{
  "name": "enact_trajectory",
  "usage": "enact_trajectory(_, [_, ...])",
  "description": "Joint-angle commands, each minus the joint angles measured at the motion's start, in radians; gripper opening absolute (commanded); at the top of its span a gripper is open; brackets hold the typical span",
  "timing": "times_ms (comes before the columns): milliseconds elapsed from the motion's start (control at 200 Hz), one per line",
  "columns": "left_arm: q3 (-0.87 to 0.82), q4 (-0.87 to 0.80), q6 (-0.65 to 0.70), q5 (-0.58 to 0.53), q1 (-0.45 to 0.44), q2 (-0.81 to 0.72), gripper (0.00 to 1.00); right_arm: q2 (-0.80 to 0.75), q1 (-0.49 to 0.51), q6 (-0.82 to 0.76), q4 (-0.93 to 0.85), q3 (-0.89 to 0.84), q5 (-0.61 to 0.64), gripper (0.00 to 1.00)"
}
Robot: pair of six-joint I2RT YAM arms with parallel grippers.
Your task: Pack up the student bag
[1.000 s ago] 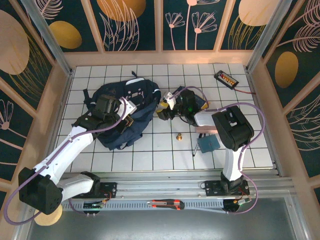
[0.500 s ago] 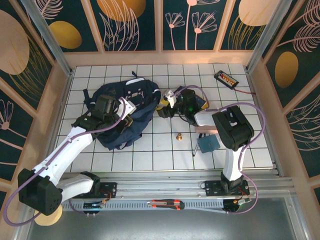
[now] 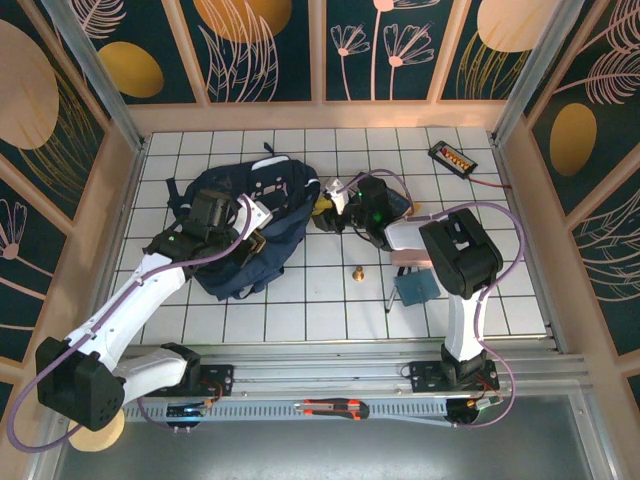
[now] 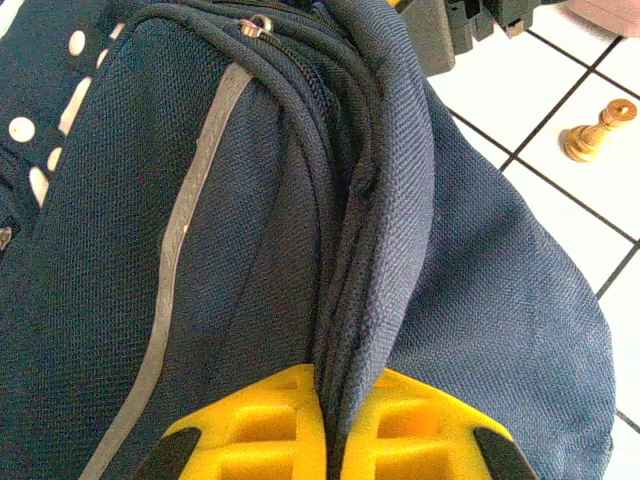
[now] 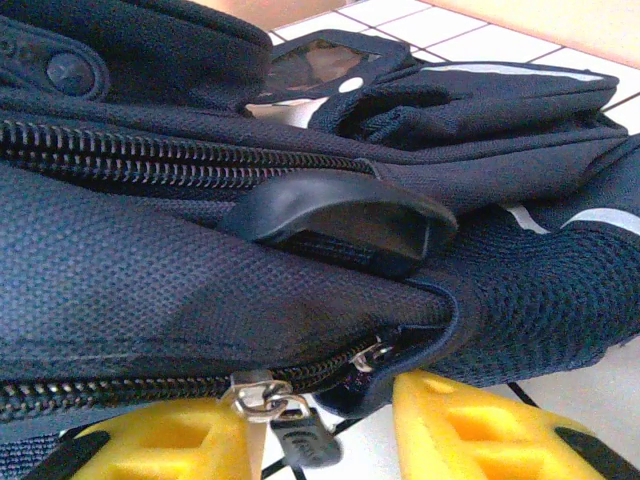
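at the right-hand edge of the student bag [image 3: 255, 225], the right gripper [image 5: 330, 445] is seen with its yellow fingers spread part-way, one on each side of the zipper pull [image 5: 290, 415] that hangs from the lower zip. the pull is not yet pinched. the bag is laid flat on the white tiled table [image 3: 300, 310], between the two grippers. on the bag's near side, the left gripper [image 4: 335, 435] is pressed together on a raised fold of the navy fabric, beside the grey reflective stripe [image 4: 190, 230].

several slips could be expected from here. the pull is small and dangles loosely, so it could be knocked aside or missed if the fingers are closed off-centre, and only the fabric lip beneath the zip would be caught. if the pull is taken by its tip alone, it could be dragged out of the pads once the zip resists. the zip is curved around the bag's corner, so the slider could be jammed there if it is drawn at an angle. the fold held on the bag's near side is thin. should it be lost, the whole bag would be dragged along instead of the zip being worked. the small brass piece [image 4: 600, 128], near the bag's right side, could be swept away by shifted cloth.
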Motion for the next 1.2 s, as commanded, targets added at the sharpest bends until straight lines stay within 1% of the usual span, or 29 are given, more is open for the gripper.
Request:
enact_trajectory(0, [0.036,0.060,0.005,0.031,0.006,-0.029,0.00,-0.007,0.009,0.001,0.027,-0.004,0.010,0.32])
enact_trajectory(115, [0.037,0.062,0.007,0.026,0.005,-0.030,0.00,-0.027,0.009,-0.007,0.014,-0.028,0.012,0.26])
enact_trajectory(225, [0.036,0.063,0.010,0.023,0.005,-0.028,0.00,-0.038,0.008,-0.017,0.001,-0.043,0.009,0.17])
enact_trajectory(275, [0.036,0.064,0.009,0.025,0.005,-0.028,0.00,-0.040,0.008,-0.019,-0.009,-0.045,0.003,0.11])
enact_trajectory(405, [0.036,0.064,0.009,0.017,0.005,-0.033,0.00,-0.053,0.008,-0.013,-0.015,-0.051,0.001,0.03])
enact_trajectory(485, [0.030,0.062,0.009,0.004,0.004,-0.037,0.00,-0.065,0.008,-0.009,-0.027,-0.054,0.004,0.03])
enact_trajectory(590, [0.024,0.058,0.016,-0.046,0.005,-0.039,0.00,-0.090,0.008,-0.008,-0.085,-0.050,-0.005,0.01])
enact_trajectory(706, [0.014,0.062,0.031,-0.135,0.005,-0.040,0.00,-0.136,0.009,-0.041,-0.226,-0.034,-0.054,0.00])
enact_trajectory(861, [0.003,0.085,0.040,-0.249,0.005,-0.030,0.00,-0.193,0.012,-0.153,-0.496,-0.004,-0.092,0.00])
enact_trajectory(966, [-0.005,0.111,0.044,-0.288,0.005,-0.026,0.00,-0.226,0.015,-0.226,-0.644,0.012,-0.087,0.00])
enact_trajectory(1101, [-0.013,0.138,0.043,-0.292,0.005,-0.022,0.00,-0.244,0.015,-0.251,-0.714,0.025,-0.082,0.00])
enact_trajectory(1196, [-0.017,0.153,0.042,-0.322,0.005,-0.023,0.00,-0.235,0.006,-0.267,-0.760,0.036,-0.082,0.00])
